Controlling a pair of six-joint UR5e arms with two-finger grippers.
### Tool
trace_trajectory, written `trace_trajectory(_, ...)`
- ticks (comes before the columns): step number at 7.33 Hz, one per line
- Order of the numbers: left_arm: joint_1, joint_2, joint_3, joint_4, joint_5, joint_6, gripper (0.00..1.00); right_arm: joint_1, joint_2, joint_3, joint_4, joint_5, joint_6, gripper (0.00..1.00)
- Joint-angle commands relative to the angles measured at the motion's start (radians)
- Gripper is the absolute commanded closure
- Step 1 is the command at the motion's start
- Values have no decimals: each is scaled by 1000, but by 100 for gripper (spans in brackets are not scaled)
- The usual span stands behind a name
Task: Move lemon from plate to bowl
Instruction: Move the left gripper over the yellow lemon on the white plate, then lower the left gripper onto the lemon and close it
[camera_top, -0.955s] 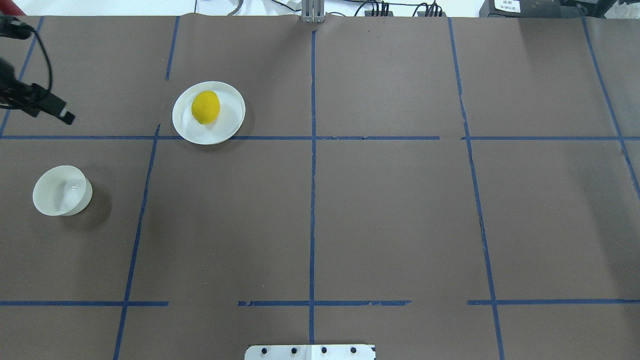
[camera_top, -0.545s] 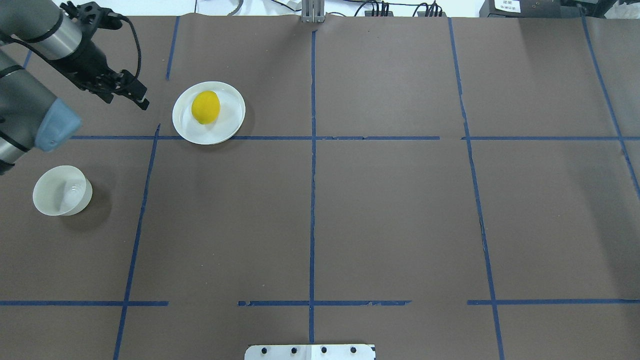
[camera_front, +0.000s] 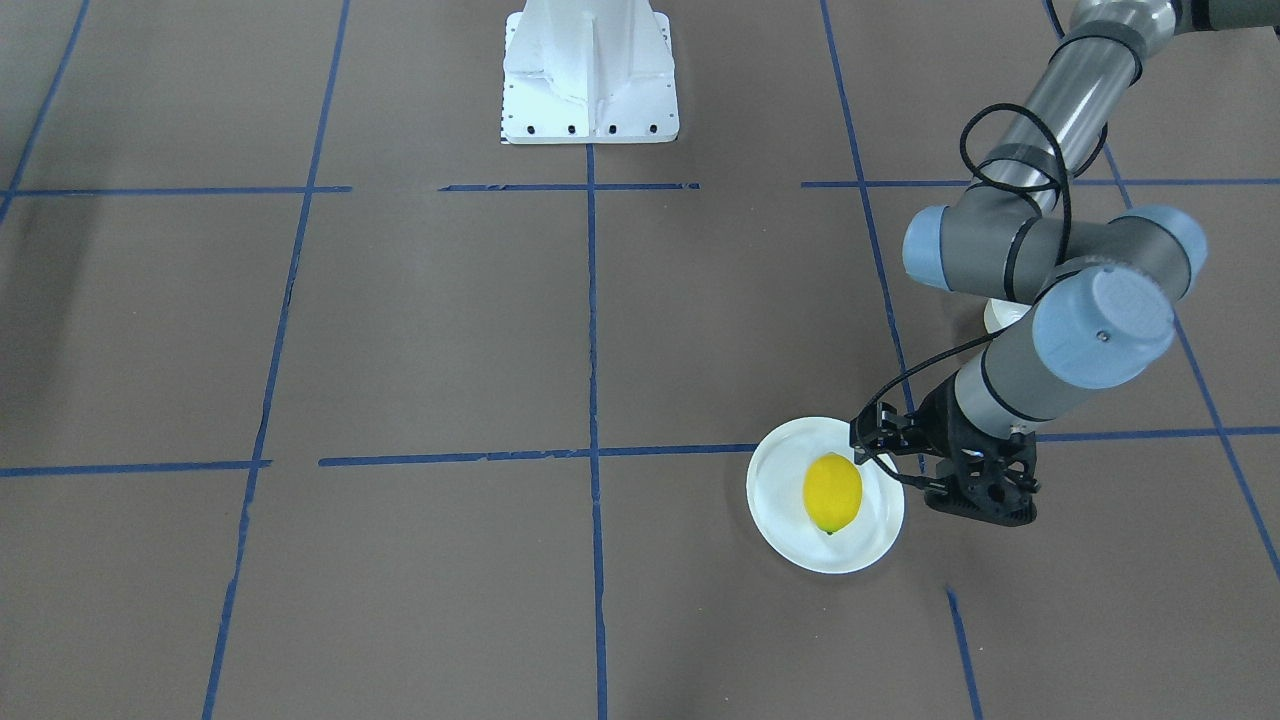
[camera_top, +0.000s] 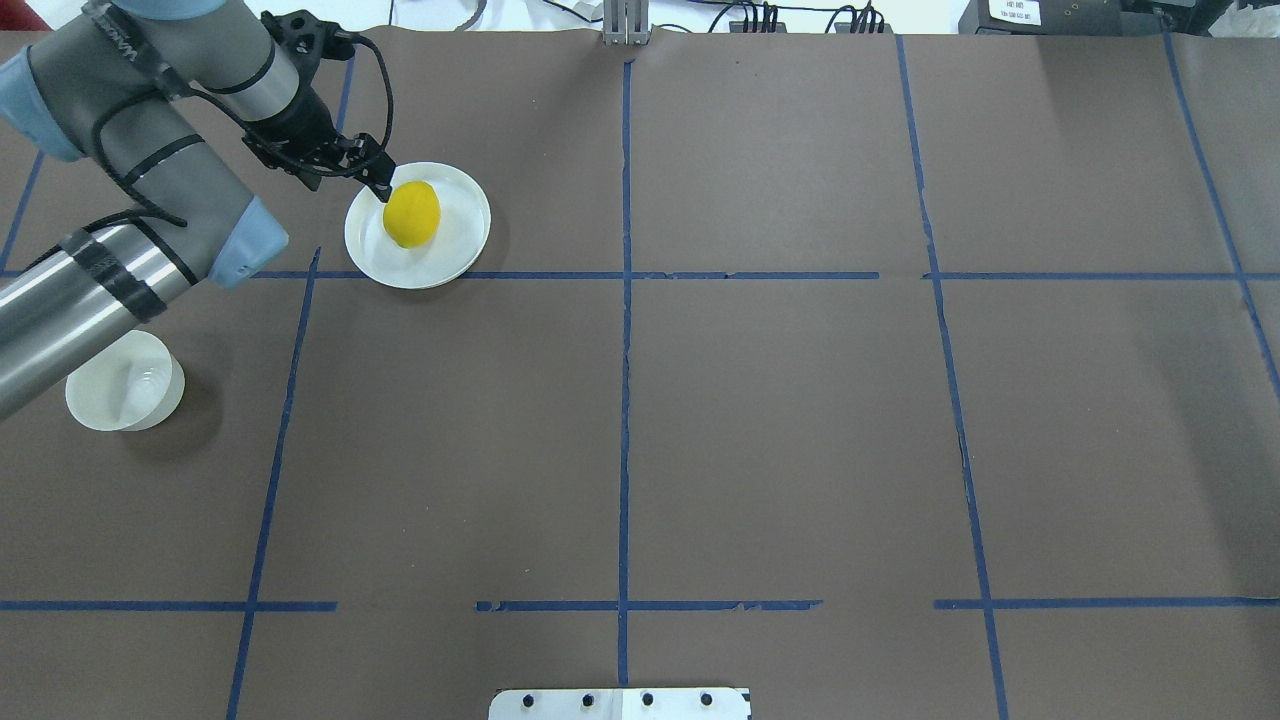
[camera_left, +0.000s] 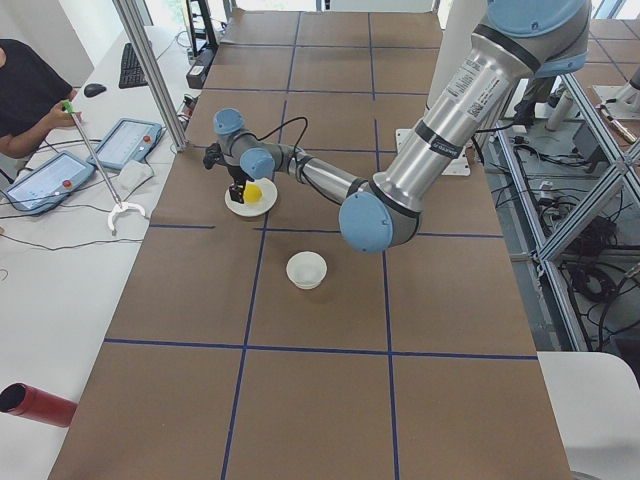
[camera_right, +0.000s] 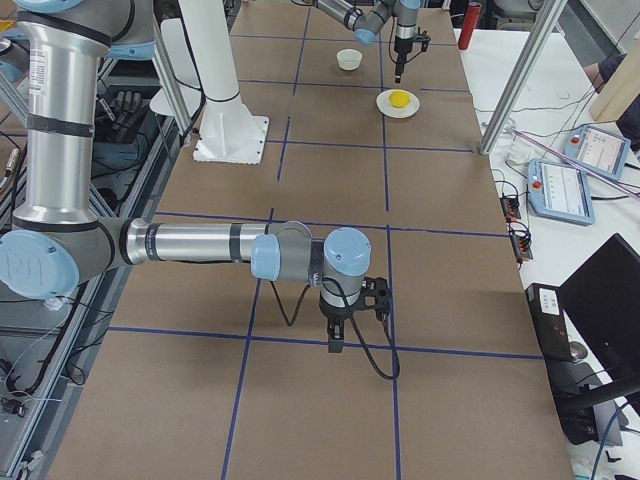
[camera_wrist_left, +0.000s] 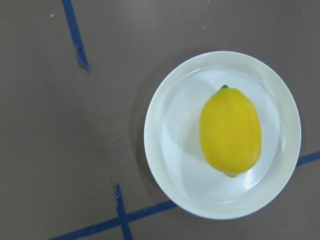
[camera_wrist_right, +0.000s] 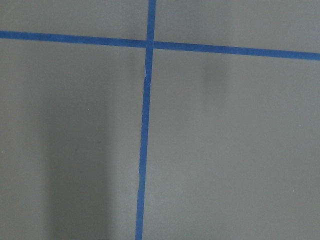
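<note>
Lemon (camera_top: 411, 213) lying on its side on the plate (camera_top: 460, 250), upper left of the overhead frame; in the left wrist view, right of centre, small green tip toward the top. Plate flat on the brown counter (camera_top: 780, 420), just above a blue tape line (camera_top: 700, 276). Left end effector (camera_top: 382, 189) at the plate's upper left rim, just beside the lemon's upper left; not touching. Released or clenched: cannot tell, no fingers showing in its wrist view. Bowl (camera_top: 122, 384) upright and well apart from the plate, at the left edge of the overhead frame, partly under the left arm. Right end effector (camera_right: 335, 343) seen only in the exterior right view, low over the counter at lower centre; its state cannot be told.
</note>
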Motion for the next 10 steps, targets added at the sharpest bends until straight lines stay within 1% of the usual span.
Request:
trace_trajectory(1, 28, -73, 136, -106, 11, -81, 6, 0, 0, 0, 0, 0, 0, 0)
trace_trajectory(4, 59, -87, 154, -119, 13, -117, 5, 0, 0, 0, 0, 0, 0, 0)
trace_trajectory(5, 65, -84, 157, -119, 19, -115, 2, 0, 0, 0, 0, 0, 0, 0)
trace_trajectory(6, 73, -87, 170, -121, 48, -115, 2, 0, 0, 0, 0, 0, 0, 0)
trace_trajectory(7, 75, -87, 172, -122, 48, -115, 6, 0, 0, 0, 0, 0, 0, 0)
trace_trajectory(10, 81, -85, 190, -153, 62, -117, 11, 0, 0, 0, 0, 0, 0, 0)
